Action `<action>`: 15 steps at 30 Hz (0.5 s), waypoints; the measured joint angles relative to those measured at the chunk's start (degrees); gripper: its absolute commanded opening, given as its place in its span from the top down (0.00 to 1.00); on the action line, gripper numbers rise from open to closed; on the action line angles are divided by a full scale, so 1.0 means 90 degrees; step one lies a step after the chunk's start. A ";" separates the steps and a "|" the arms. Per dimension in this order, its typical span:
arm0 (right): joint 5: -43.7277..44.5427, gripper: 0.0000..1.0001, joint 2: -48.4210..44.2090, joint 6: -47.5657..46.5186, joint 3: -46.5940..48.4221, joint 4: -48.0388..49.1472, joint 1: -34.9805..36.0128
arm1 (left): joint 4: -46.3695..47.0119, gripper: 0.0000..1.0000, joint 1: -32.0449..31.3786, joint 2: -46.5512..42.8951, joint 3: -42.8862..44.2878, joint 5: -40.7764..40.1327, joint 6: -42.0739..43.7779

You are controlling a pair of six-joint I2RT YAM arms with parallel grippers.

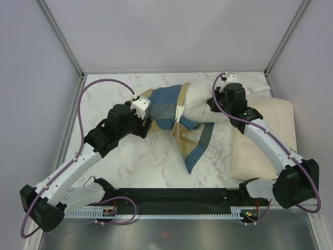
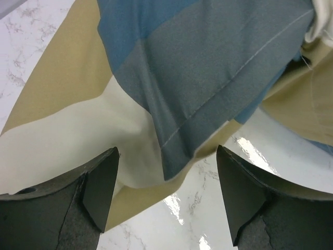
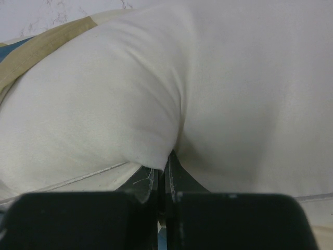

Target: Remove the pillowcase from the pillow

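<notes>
With the pillowcase (image 1: 165,107) covering only the left end of the pillow (image 1: 204,107) on the surface (image 1: 140,161), the right gripper (image 3: 165,174) is pinching the bare pillow shut while the left gripper (image 2: 166,195) is gaping over loose fabric, leaving a final pull.

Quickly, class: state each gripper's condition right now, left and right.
Left gripper: open over the blue, tan and cream fabric pillowcase, holding nothing.
Right gripper: closed, pinching the plump off-white pillow.
</notes>
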 measured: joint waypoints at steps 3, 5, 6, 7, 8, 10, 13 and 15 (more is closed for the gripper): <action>-0.0015 1.00 0.0000 0.0002 0.0000 0.0000 0.0000 | 0.0141 0.18 -0.0005 0.0279 0.0002 -0.0262 0.0100; -0.0053 1.00 0.0000 0.0012 -0.0002 0.0000 0.0000 | 0.0211 0.27 -0.0012 0.0495 0.0029 -0.0454 0.0143; -0.0070 1.00 0.0000 0.0015 -0.0002 0.0002 0.0000 | 0.0262 0.40 -0.0015 0.0619 0.0039 -0.0539 0.0155; -0.0092 1.00 0.0000 0.0017 -0.0002 0.0002 0.0000 | 0.0311 0.55 -0.0017 0.0726 0.0041 -0.0595 0.0170; -0.0112 1.00 0.0000 0.0019 -0.0005 0.0005 0.0000 | 0.0335 0.82 -0.0019 0.0816 0.0044 -0.0619 0.0182; -0.0143 1.00 0.0000 0.0017 -0.0005 0.0005 0.0005 | 0.0386 0.98 -0.0046 0.0937 0.0041 -0.0726 0.0199; -0.0155 1.00 0.0000 0.0019 -0.0005 0.0015 0.0007 | 0.0444 0.98 -0.0075 0.0964 0.0041 -0.0923 0.0209; -0.0165 1.00 0.0000 0.0027 -0.0005 0.0046 0.0007 | 0.0476 0.98 -0.0083 0.0940 0.0039 -0.1120 0.0199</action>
